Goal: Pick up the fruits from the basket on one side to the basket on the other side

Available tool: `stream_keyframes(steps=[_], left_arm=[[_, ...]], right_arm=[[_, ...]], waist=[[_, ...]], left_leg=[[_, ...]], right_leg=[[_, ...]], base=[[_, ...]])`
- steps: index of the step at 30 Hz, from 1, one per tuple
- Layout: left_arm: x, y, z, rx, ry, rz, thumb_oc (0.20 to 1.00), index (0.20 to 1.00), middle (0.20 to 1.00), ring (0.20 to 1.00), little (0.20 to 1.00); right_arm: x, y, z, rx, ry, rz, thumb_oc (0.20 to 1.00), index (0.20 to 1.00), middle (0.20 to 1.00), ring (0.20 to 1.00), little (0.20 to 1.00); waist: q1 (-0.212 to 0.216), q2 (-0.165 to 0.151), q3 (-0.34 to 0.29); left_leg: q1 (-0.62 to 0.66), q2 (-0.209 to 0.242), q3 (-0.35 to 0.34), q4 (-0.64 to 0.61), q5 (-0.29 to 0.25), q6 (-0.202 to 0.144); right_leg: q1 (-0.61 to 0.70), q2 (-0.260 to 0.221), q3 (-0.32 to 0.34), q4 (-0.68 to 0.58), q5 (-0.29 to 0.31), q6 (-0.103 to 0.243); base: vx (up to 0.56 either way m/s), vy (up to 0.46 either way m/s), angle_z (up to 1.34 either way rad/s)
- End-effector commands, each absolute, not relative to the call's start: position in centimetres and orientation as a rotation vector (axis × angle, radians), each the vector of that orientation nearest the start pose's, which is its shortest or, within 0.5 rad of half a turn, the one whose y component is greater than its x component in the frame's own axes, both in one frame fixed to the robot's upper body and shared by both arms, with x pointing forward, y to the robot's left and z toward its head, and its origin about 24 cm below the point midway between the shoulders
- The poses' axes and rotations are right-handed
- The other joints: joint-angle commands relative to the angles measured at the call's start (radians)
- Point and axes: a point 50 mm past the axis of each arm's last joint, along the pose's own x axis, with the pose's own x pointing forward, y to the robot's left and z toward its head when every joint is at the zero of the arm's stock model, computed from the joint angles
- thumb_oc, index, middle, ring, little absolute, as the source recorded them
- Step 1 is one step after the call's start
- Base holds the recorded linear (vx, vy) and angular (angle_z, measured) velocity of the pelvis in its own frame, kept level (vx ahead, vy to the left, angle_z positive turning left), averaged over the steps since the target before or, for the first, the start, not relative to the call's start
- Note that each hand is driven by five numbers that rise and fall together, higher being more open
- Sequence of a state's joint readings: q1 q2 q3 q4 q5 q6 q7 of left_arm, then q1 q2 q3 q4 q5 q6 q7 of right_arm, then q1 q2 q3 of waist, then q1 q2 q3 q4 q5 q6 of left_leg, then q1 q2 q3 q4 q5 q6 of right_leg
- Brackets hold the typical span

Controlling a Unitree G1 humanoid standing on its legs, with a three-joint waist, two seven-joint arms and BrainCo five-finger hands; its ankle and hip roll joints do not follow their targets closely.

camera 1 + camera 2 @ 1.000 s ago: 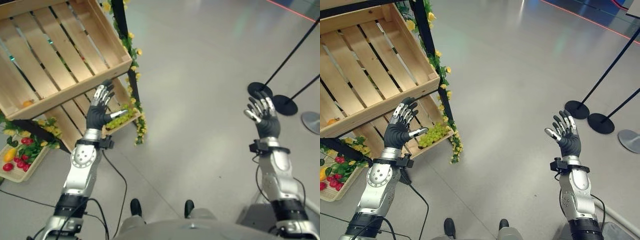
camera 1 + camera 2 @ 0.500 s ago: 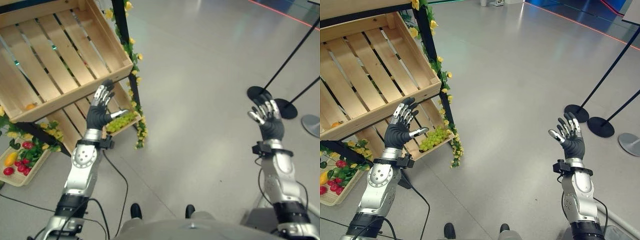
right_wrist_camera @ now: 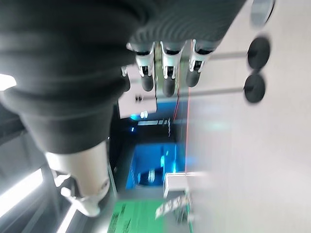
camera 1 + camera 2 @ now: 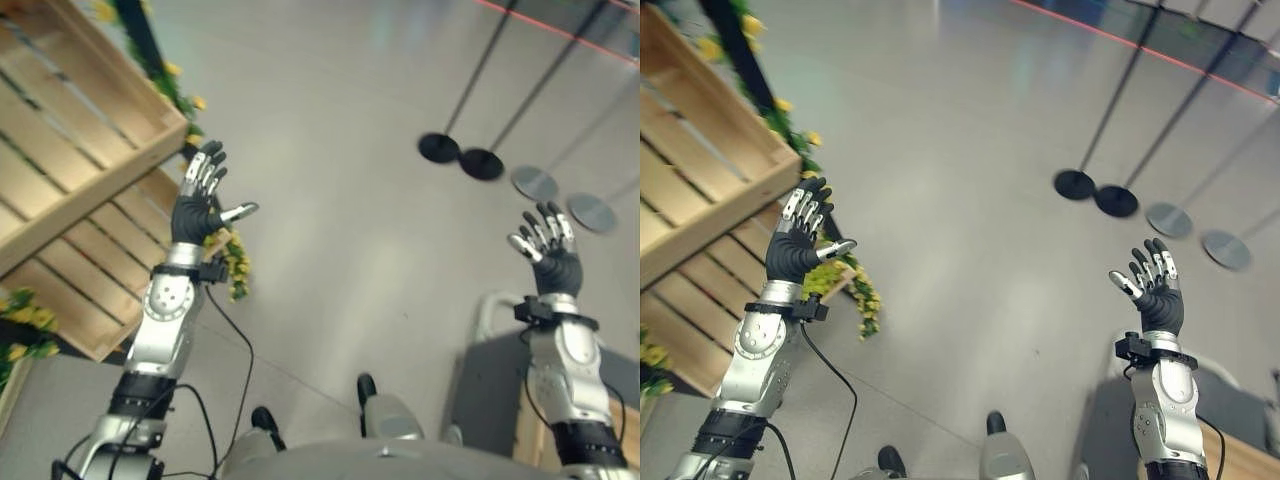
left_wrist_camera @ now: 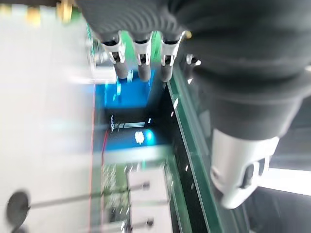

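Note:
My left hand [image 4: 196, 212] is raised with straight fingers and holds nothing; it hangs in front of the corner of the upper wooden crate [image 4: 95, 150] on the rack at the left. Under it, a lower slatted crate [image 4: 85, 285] slopes toward the floor, and a bunch of green grapes [image 4: 824, 279] shows at its front edge just below the left hand. My right hand [image 4: 550, 262] is raised at the right, fingers spread and empty, far from both crates. In the wrist views the left hand's fingers [image 5: 141, 60] and the right hand's fingers [image 3: 165, 73] point into open air.
A black post with yellow flowers [image 4: 150, 45] runs along the rack's corner, and more flowers [image 4: 232, 268] hang low. Several round stanchion bases [image 4: 440, 148] stand on the grey floor at the back right. A grey box [image 4: 495, 390] sits at the lower right.
The whole picture has slid left, so the camera has turned right; the crates now lie at the left edge. Both hands stay raised and open.

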State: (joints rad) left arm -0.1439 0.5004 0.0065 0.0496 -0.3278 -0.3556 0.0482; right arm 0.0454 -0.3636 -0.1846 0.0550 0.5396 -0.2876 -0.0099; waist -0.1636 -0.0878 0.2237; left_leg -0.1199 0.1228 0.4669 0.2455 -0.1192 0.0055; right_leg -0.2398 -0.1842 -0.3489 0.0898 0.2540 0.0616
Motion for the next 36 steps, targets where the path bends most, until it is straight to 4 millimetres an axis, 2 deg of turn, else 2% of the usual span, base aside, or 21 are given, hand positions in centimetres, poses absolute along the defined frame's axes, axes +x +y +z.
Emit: stream_keyframes(steps=[1, 2, 3, 5, 6, 12, 15, 16, 17, 18, 19, 20, 22, 26, 28, 29, 30, 32, 33, 34, 36], left_arm=[[26.6, 23.5, 15.8, 0.187, -0.606, 0.031, 1.000, 1.000, 1.000, 1.000, 1.000], [26.4, 23.8, 16.0, 0.172, -0.619, 0.051, 1.000, 1.000, 1.000, 1.000, 1.000], [26.4, 23.8, 16.0, 0.157, -0.619, 0.058, 1.000, 1.000, 1.000, 1.000, 1.000], [26.3, 23.8, 15.9, 0.149, -0.618, 0.063, 1.000, 1.000, 1.000, 1.000, 1.000], [26.3, 23.8, 15.7, 0.140, -0.615, 0.070, 1.000, 1.000, 1.000, 1.000, 1.000], [26.6, 23.2, 15.4, 0.093, -0.619, 0.077, 1.000, 1.000, 1.000, 1.000, 1.000], [26.9, 23.1, 15.2, 0.072, -0.609, 0.085, 1.000, 1.000, 1.000, 1.000, 1.000], [26.9, 23.3, 15.1, 0.072, -0.607, 0.101, 1.000, 1.000, 1.000, 1.000, 1.000], [26.9, 23.4, 15.1, 0.072, -0.607, 0.102, 1.000, 1.000, 1.000, 1.000, 1.000], [26.8, 23.4, 15.0, 0.066, -0.606, 0.115, 1.000, 1.000, 1.000, 1.000, 1.000], [26.5, 23.7, 14.4, 0.045, -0.592, 0.148, 1.000, 1.000, 1.000, 1.000, 1.000], [26.3, 23.9, 14.2, 0.045, -0.583, 0.161, 1.000, 1.000, 1.000, 1.000, 1.000], [26.0, 24.3, 13.8, 0.051, -0.574, 0.195, 1.000, 1.000, 1.000, 1.000, 1.000], [25.8, 24.6, 13.4, 0.060, -0.565, 0.225, 1.000, 1.000, 1.000, 1.000, 1.000], [25.6, 24.9, 13.2, 0.069, -0.564, 0.253, 1.000, 1.000, 1.000, 1.000, 1.000], [25.4, 25.1, 13.2, 0.069, -0.566, 0.268, 1.000, 1.000, 1.000, 1.000, 1.000], [25.1, 25.4, 13.0, 0.070, -0.567, 0.291, 1.000, 1.000, 1.000, 1.000, 1.000], [24.9, 25.6, 13.3, 0.074, -0.581, 0.301, 1.000, 1.000, 1.000, 1.000, 1.000], [24.9, 25.6, 13.3, 0.074, -0.582, 0.302, 1.000, 1.000, 1.000, 1.000, 1.000], [24.8, 25.7, 13.3, 0.074, -0.585, 0.302, 1.000, 1.000, 1.000, 1.000, 1.000], [24.7, 25.8, 13.2, 0.072, -0.587, 0.305, 1.000, 1.000, 1.000, 1.000, 1.000]], right_arm=[[23.5, -27.7, 10.6, 0.081, -0.410, -0.227, 1.000, 1.000, 1.000, 1.000, 1.000], [23.8, -27.3, 10.9, 0.077, -0.413, -0.201, 1.000, 1.000, 1.000, 1.000, 1.000], [23.8, -27.2, 10.9, 0.077, -0.412, -0.195, 1.000, 1.000, 1.000, 1.000, 1.000], [23.8, -27.2, 11.0, 0.068, -0.413, -0.188, 1.000, 1.000, 1.000, 1.000, 1.000], [23.6, -27.4, 10.9, 0.044, -0.402, -0.188, 1.000, 1.000, 1.000, 1.000, 1.000], [23.5, -27.6, 11.2, -0.015, -0.389, -0.161, 1.000, 1.000, 1.000, 1.000, 1.000], [23.3, -27.7, 11.4, -0.032, -0.395, -0.160, 1.000, 1.000, 1.000, 1.000, 1.000], [23.4, -27.4, 11.9, -0.037, -0.418, -0.138, 1.000, 1.000, 1.000, 1.000, 1.000], [23.4, -27.4, 11.9, -0.037, -0.418, -0.137, 1.000, 1.000, 1.000, 1.000, 1.000], [23.5, -27.1, 11.9, -0.024, -0.424, -0.127, 1.000, 1.000, 1.000, 1.000, 1.000], [23.9, -26.5, 11.9, -0.019, -0.421, -0.097, 1.000, 1.000, 1.000, 1.000, 1.000], [23.9, -26.3, 12.1, -0.025, -0.423, -0.081, 1.000, 1.000, 1.000, 1.000, 1.000], [24.1, -25.9, 11.7, -0.027, -0.404, -0.061, 1.000, 1.000, 1.000, 1.000, 1.000], [24.0, -26.0, 11.7, -0.045, -0.402, -0.058, 1.000, 1.000, 1.000, 1.000, 1.000], [24.2, -25.8, 11.7, -0.040, -0.409, -0.052, 1.000, 1.000, 1.000, 1.000, 1.000], [24.3, -25.5, 11.8, -0.049, -0.414, -0.039, 1.000, 1.000, 1.000, 1.000, 1.000], [24.7, -25.1, 11.8, -0.064, -0.412, -0.015, 1.000, 1.000, 1.000, 1.000, 1.000], [24.8, -25.0, 11.8, -0.082, -0.408, -0.003, 1.000, 1.000, 1.000, 1.000, 1.000], [24.8, -25.0, 11.9, -0.083, -0.408, -0.003, 1.000, 1.000, 1.000, 1.000, 1.000], [25.0, -24.9, 11.8, -0.085, -0.403, 0.003, 1.000, 1.000, 1.000, 1.000, 1.000], [25.0, -24.9, 11.7, -0.084, -0.401, 0.004, 1.000, 1.000, 1.000, 1.000, 1.000]], waist=[[0.008, 0.014, -0.047], [0.020, 0.014, -0.050], [0.018, 0.017, -0.052], [0.022, 0.013, -0.059], [0.021, 0.018, -0.073], [0.008, 0.047, -0.094], [-0.005, 0.041, -0.100], [-0.002, 0.038, -0.099], [0.001, 0.039, -0.096], [0.011, 0.039, -0.090], [0.037, 0.032, -0.064], [0.040, 0.032, -0.063], [0.057, 0.034, -0.057], [0.054, 0.036, -0.058], [0.072, 0.041, -0.054], [0.083, 0.041, -0.052], [0.111, 0.055, -0.036], [0.114, 0.064, -0.028], [0.116, 0.064, -0.027], [0.110, 0.065, -0.028], [0.110, 0.067, -0.029]], left_leg=[[0.079, -0.028, -0.005, -0.031, -0.079, -0.012], [0.092, -0.030, 0.044, -0.040, -0.074, 0.005], [0.103, -0.032, 0.068, -0.044, -0.073, 0.012], [0.109, -0.036, 0.090, -0.040, -0.082, 0.015], [0.115, -0.031, 0.107, -0.039, -0.074, 0.013], [0.144, 0.009, 0.144, -0.005, -0.074, -0.004], [0.132, 0.079, 0.159, 0.144, -0.078, -0.047], [0.125, 0.137, 0.158, 0.258, -0.020, -0.097], [0.125, 0.148, 0.158, 0.269, -0.019, -0.106], [0.115, 0.164, 0.126, 0.324, 0.027, -0.128], [0.072, 0.171, 0.028, 0.427, 0.110, -0.146], [0.058, 0.156, -0.025, 0.427, 0.121, -0.144], [0.011, 0.082, -0.154, 0.385, 0.109, -0.126], [-0.038, 0.095, -0.228, 0.288, 0.096, -0.096], [-0.075, 0.054, -0.326, 0.180, 0.082, -0.082], [-0.090, 0.030, -0.384, 0.119, 0.102, -0.086], [-0.098, 0.000, -0.520, 0.018, 0.144, -0.107], [-0.106, -0.002, -0.585, -0.028, 0.186, -0.125], [-0.105, -0.001, -0.584, -0.030, 0.187, -0.126], [-0.094, -0.009, -0.646, -0.023, 0.174, -0.132], [-0.082, -0.008, -0.658, -0.020, 0.161, -0.135]], right_leg=[[0.016, -0.129, -0.128, 0.229, -0.231, 0.133], [0.042, -0.118, -0.212, 0.309, -0.263, 0.132], [0.051, -0.103, -0.217, 0.339, -0.273, 0.136], [0.078, -0.084, -0.204, 0.305, -0.292, 0.128], [0.101, -0.034, -0.158, 0.227, -0.334, 0.091], [0.113, 0.008, -0.105, 0.209, -0.363, 0.054], [0.143, 0.039, -0.072, 0.172, -0.380, 0.025], [0.180, 0.079, -0.042, 0.145, -0.406, -0.001], [0.184, 0.087, -0.039, 0.141, -0.408, -0.006], [0.200, 0.105, -0.017, 0.136, -0.419, -0.018], [0.216, 0.137, 0.035, 0.119, -0.407, -0.061], [0.219, 0.146, 0.066, 0.108, -0.404, -0.066], [0.229, 0.162, 0.139, 0.084, -0.388, -0.061], [0.238, 0.171, 0.191, 0.075, -0.387, -0.050], [0.237, 0.176, 0.243, 0.080, -0.383, -0.040], [0.233, 0.182, 0.278, 0.078, -0.376, -0.035], [0.236, 0.210, 0.361, 0.086, -0.383, -0.030], [0.227, 0.233, 0.408, 0.098, -0.382, -0.033], [0.226, 0.234, 0.409, 0.100, -0.383, -0.033], [0.217, 0.246, 0.457, 0.113, -0.388, -0.030], [0.214, 0.248, 0.480, 0.120, -0.392, -0.027]], base=[[-0.05, 0.232, -1.30], [-0.06, 0.068, -0.63], [-0.06, 0.073, -0.83], [-0.01, -0.058, -0.53], [0.00, -0.103, -0.26], [0.08, -0.131, -0.64], [0.16, -0.254, -0.43], [0.13, -0.182, -0.31], [0.18, -0.204, -0.48], [0.03, -0.151, -0.79], [0.03, -0.119, -0.90], [-0.02, -0.061, -1.53], [0.04, 0.036, -1.48], [0.05, 0.051, -0.78], [0.09, 0.151, -0.63], [0.14, 0.197, -1.10], [0.12, 0.157, -1.37], [0.06, 0.089, -1.47], [0.04, 0.116, -1.52], [0.04, 0.150, -1.08], [0.03, 0.182, -1.03]])
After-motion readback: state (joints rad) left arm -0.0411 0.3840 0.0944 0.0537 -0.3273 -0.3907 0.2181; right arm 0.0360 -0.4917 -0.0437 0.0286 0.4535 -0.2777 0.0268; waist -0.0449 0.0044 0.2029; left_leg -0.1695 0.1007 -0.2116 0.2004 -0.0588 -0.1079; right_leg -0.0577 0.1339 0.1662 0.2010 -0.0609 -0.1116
